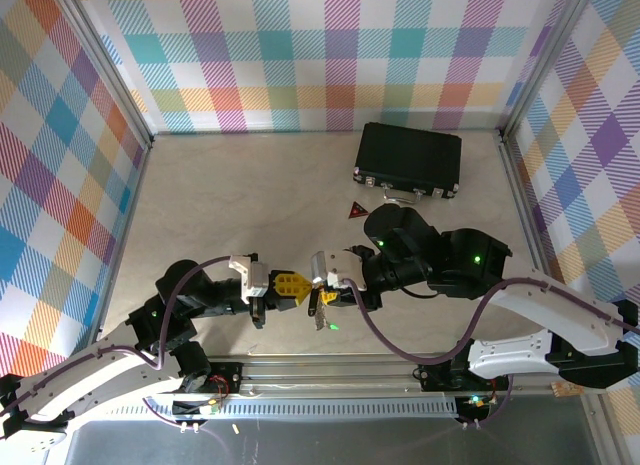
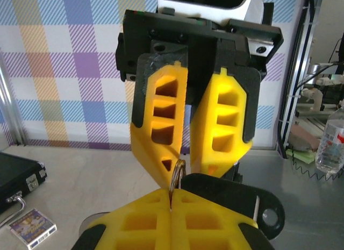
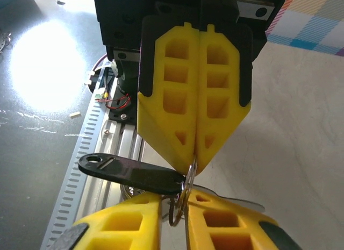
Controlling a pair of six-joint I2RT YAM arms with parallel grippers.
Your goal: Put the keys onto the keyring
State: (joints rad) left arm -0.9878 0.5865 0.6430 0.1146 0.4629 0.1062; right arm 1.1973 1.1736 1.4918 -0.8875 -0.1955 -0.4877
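My left gripper [image 1: 300, 288] [image 2: 172, 193] is shut on the keyring [image 2: 178, 175], a small silvery split ring standing edge-on between its yellow fingertips. The right gripper [image 1: 322, 285] [image 3: 177, 199] faces it tip to tip, jaws a little apart, with the keyring [image 3: 185, 199] and a thin metal blade in the gap. A black-headed key [image 3: 129, 172] [image 2: 236, 199] hangs from the ring and sticks out sideways. A small green piece [image 1: 333, 326] shows just below the two grippers; I cannot tell whether it is the green key. Both grippers hover above the middle of the table.
A black case [image 1: 408, 157] [image 2: 13, 175] lies at the back right, with a dark red triangle [image 1: 356, 210] in front of it. A small patterned card [image 2: 32, 227] lies on the table. The slotted metal rail [image 1: 330, 370] [image 3: 107, 148] runs along the near edge. Plaid walls enclose three sides.
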